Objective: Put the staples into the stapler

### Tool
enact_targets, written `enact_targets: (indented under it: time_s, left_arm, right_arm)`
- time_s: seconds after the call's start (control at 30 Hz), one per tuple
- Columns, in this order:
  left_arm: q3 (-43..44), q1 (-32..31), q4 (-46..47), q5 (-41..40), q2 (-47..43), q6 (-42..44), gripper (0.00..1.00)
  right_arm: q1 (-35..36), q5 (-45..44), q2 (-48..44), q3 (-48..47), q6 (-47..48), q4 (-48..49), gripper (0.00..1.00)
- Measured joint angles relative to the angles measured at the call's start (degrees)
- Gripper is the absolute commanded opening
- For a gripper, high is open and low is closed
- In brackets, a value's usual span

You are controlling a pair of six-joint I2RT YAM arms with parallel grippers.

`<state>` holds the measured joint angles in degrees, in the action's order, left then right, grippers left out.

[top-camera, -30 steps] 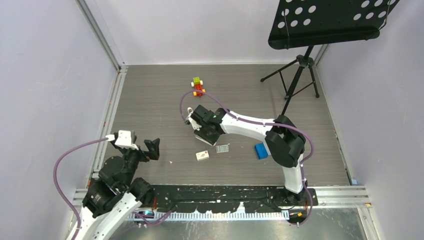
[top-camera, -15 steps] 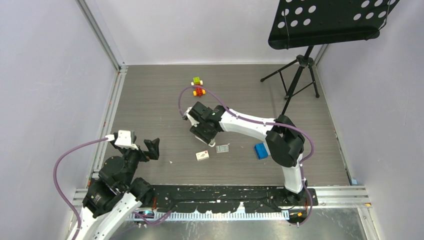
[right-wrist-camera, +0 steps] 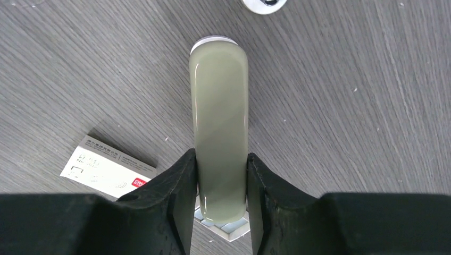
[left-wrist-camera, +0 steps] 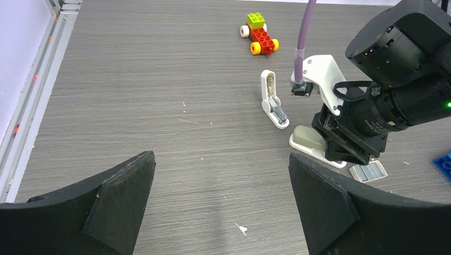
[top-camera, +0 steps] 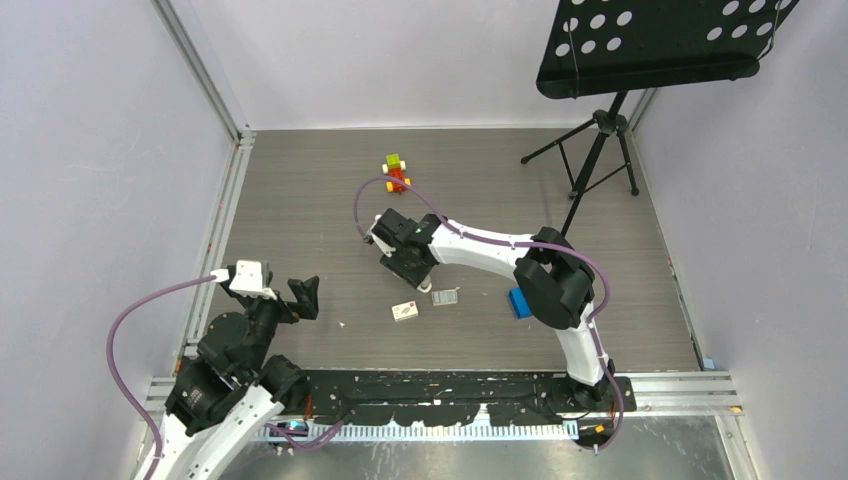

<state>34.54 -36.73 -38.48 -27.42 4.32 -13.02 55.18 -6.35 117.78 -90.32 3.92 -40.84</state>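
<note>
Looks like the step in hand is securing the stapler (right-wrist-camera: 219, 95): the right gripper (right-wrist-camera: 219, 159) is clamped across its grey-beige top, one finger on each long side, with the rounded end sticking out ahead of the fingertips and the white base seemingly down on the table. Nothing is loaded yet as far as I can tell, because the top looks shut and the staples (left-wrist-camera: 367, 171) lie loose on the table just behind the fingers, under the wrist end of that gripper (the right wrist view only catches what looks like a silvery sliver of them below the stapler's near end). Their white carton (right-wrist-camera: 109, 167) lies flat just beside the gripper, on the side toward the arm bases. The left gripper (left-wrist-camera: 220, 159) hangs spread wide with nothing in it, well apart, facing the stapler from the side. My guess for the next move is that the top has to swing open while the base stays pinned, then a very fine pinch on that low, flat staple block, which seems easy to fumble. The stubby white thing (left-wrist-camera: 274, 101) just ahead of the right gripper isn't part of this
</note>
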Motion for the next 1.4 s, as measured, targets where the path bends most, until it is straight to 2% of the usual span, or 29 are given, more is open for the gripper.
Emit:
enact_targets:
  time_s: [0.23, 0.33, 0.47, 0.63, 0.8, 1.07, 1.4]
  left_arm:
    - [-0.09, 0.00, 0.00, 0.00, 0.00, 0.00, 1.00]
    - [-0.15, 0.00, 0.00, 0.00, 0.00, 0.00, 1.00]
    - [-0.20, 0.00, 0.02, 0.00, 0.00, 0.00, 1.00]
    - [-0.22, 0.09, 0.00, 0.02, 0.00, 0.00, 1.00]
    - [-0.22, 0.15, 0.02, 0.02, 0.26, 0.00, 1.00]
    - [-0.26, 0.48, 0.02, 0.04, 0.42, 0.00, 1.00]
    - [-0.31, 0.87, 0.04, 0.28, 0.85, 0.02, 1.00]
  right_arm:
    - [-2.51, -1.84, -2.56, 3.30, -0.85, 0.00, 0.21]
    - [-6.25, -3.06, -4.37, 5.18, -1.33, -0.50, 0.18]
    - [-13.53, -5.09, -6.05, 6.99, -3.32, -0.07, 0.18]
    - [-22.36, -8.26, -6.14, 8.35, -7.19, 0.55, 0.24]
    - [-27.12, -10.82, -5.86, 8.00, -10.84, 1.16, 0.42]
    - [-25.14, -10.58, -6.21, 8.09, -14.56, 4.02, 0.53]
    - [-16.37, -17.09, -12.83, 10.56, -17.70, 8.81, 0.64]
